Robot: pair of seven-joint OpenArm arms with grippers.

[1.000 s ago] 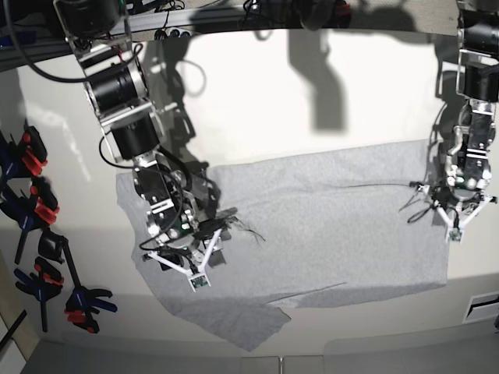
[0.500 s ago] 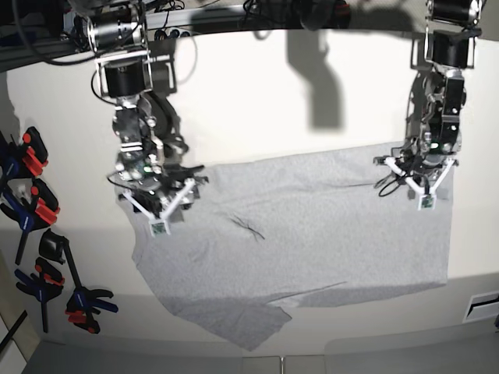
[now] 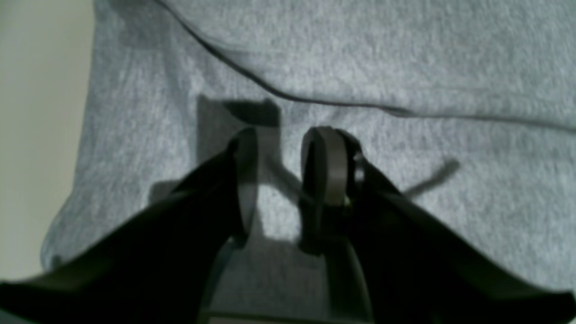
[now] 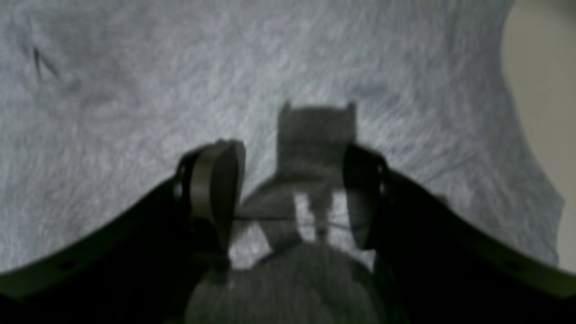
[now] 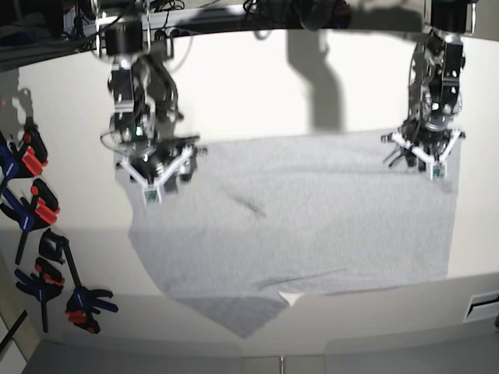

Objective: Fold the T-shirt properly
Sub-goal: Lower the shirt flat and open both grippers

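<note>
A: Start at the left of the base view. What's over at nine o'clock?

B: A row of clamps point(image 5: 35, 234) with red and blue handles, lying on the pale table point(image 5: 257, 86) beside the cloth.

A: And the T-shirt?

B: The T-shirt point(image 5: 304, 218) lies spread flat, plain grey side up, filling the middle of the table from about nine o'clock across to three. A loose flap points down toward six o'clock.

A: Next arm along?

B: The right gripper point(image 5: 153, 167) hangs over the shirt's corner at ten o'clock. Its wrist camera shows the jaws spread wide apart over grey fabric point(image 4: 112, 90), nothing between them, with the shirt's edge and bare table at two o'clock.

A: And the far one?

B: The left gripper point(image 5: 425, 152) hangs over the shirt's corner at two o'clock. Its wrist view shows the fingers point(image 3: 326, 171) parted by a narrow gap, with flat fabric visible through it. A dark fold line point(image 3: 279, 94) runs just beyond the tips toward twelve o'clock; bare table shows at nine.
</note>
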